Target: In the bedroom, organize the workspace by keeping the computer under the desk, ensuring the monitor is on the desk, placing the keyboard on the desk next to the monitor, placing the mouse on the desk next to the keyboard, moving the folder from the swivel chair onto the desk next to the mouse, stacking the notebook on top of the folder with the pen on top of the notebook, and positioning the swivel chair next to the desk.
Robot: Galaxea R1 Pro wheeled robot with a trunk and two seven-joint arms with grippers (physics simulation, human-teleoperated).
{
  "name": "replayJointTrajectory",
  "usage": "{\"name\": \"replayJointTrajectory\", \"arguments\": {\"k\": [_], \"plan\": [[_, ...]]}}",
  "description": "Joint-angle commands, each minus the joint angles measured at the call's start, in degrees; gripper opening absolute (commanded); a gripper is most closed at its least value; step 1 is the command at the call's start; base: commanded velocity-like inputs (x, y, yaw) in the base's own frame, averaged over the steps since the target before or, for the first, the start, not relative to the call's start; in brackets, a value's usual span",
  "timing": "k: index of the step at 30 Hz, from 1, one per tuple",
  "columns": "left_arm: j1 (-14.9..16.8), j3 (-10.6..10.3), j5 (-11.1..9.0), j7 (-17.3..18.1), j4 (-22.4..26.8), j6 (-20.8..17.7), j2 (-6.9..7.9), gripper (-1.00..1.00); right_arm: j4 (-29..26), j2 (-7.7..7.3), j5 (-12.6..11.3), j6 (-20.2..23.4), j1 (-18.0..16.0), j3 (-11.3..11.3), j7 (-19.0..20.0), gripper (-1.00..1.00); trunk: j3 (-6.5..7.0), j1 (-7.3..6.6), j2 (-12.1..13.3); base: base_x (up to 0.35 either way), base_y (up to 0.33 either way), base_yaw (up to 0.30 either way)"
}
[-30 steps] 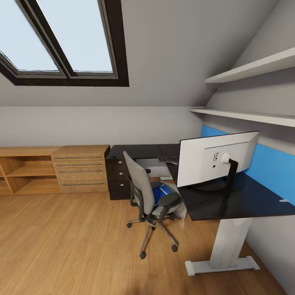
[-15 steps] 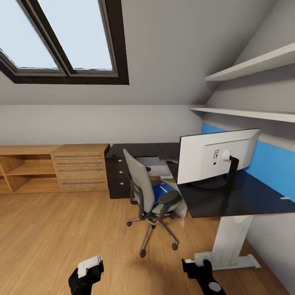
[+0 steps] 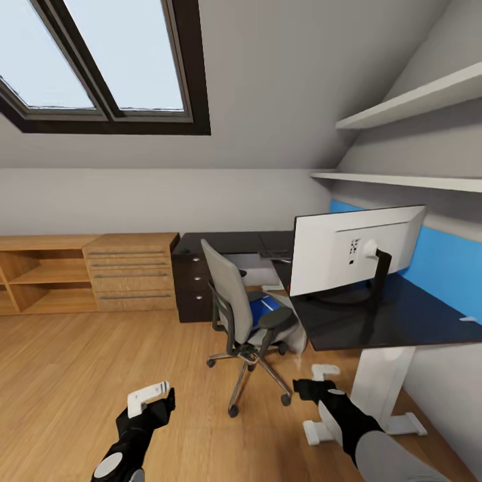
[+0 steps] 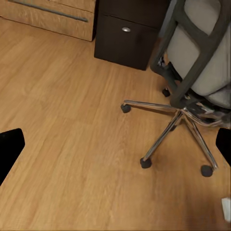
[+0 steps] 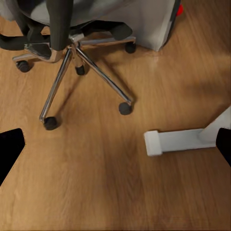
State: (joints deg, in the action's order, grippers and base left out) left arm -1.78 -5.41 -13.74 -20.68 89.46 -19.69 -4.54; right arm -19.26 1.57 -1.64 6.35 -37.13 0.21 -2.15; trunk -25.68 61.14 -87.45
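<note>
- Ahead, the swivel chair (image 3: 242, 310) stands on the wooden floor (image 3: 80, 375) just beside the table (image 3: 375, 321), with the blue folder (image 3: 262, 312) lying on its seat
- Both arms reach low toward the chair's wheeled base: left end effector (image 3: 148, 396) and right end effector (image 3: 314, 383) hover apart from it, fingers spread, holding nothing
- On the table stands the monitor (image 3: 355, 249), its back facing the camera; the keyboard (image 3: 276, 255) lies farther back

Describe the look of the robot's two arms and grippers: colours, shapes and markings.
Both arms end in black wrist housings. The left gripper carries a white finger block on black, with a round grey disc on its wrist. The right gripper has a white finger too; its forearm widens into a smooth grey shell. No cables visible.
</note>
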Motion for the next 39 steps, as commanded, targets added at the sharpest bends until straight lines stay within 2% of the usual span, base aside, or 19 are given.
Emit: {"name": "replayJointTrajectory", "arguments": {"k": [1,2,4,5,7,8,9,11,13,16,39], "plan": [[-0.05,-0.12,-0.64,-0.42,1.29,-1.2,-0.9,1.0,0.09,0.04,-0.74,0.69,-0.37,0.01,-0.21,1.0,-0.24,0.23,-0.45,0.0,0.0,0.0],[-0.07,-0.14,-0.66,-0.42,1.7,-1.65,-1.38,1.0,0.18,0.06,-0.98,0.81,-0.5,0.0,-0.2,1.0,-0.42,0.45,-0.85,0.0,0.0,0.0],[-0.13,-0.48,-0.81,-0.39,2.95,-3.09,-3.3,1.0,0.4,0.14,-1.89,1.26,-0.91,-0.05,-0.15,1.0,-0.78,0.89,-1.65,0.0,0.0,0.0],[-0.14,-1.12,-0.82,-0.38,3.03,-3.21,-3.38,1.0,0.42,0.16,-2.0,1.3,-0.95,-0.04,-0.14,1.0,-0.96,1.11,-2.05,0.0,0.0,0.0],[-0.14,-1.68,-0.82,-0.37,3.09,-3.29,-3.28,1.0,0.43,0.22,-2.08,1.3,-0.97,-0.04,-0.14,1.0,-1.31,1.55,-2.85,0.0,0.0,0.0],[-0.15,-2.04,-0.8,-0.39,3.12,-3.34,-2.97,1.0,0.44,0.35,-2.13,1.3,-0.99,-0.04,-0.12,1.0,-1.49,1.77,-3.25,0.0,0.0,0.0],[-0.15,-2.47,-0.83,-0.35,3.19,-3.32,-2.06,1.0,0.45,0.8,-2.19,1.3,-1.01,-0.08,0.01,1.0,-1.67,1.98,-3.65,0.0,0.0,0.0],[-0.15,-2.66,-0.84,-0.34,3.22,-3.29,-1.74,1.0,0.48,1.14,-2.2,1.3,-1.01,-0.1,0.07,1.0,-2.03,2.42,-4.46,0.0,0.0,0.0],[-0.15,-3.2,-0.85,-0.4,3.26,-3.18,-1.25,1.0,0.49,2.47,-2.2,1.23,-1.02,-0.2,0.2,1.0,-2.39,2.86,-5.26,0.0,0.0,0.0],[-0.15,-3.28,-0.85,-0.45,3.27,-3.16,-1.18,1.0,0.51,2.67,-2.21,1.19,-1.02,-0.21,0.17,1.0,-2.93,3.52,-6.46,0.0,0.0,0.0],[-0.15,-3.29,-0.85,-0.75,3.27,-3.07,-1.24,1.0,0.4,2.39,-2.14,0.91,-1.02,-0.13,0.1,1.0,-7.06,8.57,-15.69,0.0,0.0,0.0]]}}
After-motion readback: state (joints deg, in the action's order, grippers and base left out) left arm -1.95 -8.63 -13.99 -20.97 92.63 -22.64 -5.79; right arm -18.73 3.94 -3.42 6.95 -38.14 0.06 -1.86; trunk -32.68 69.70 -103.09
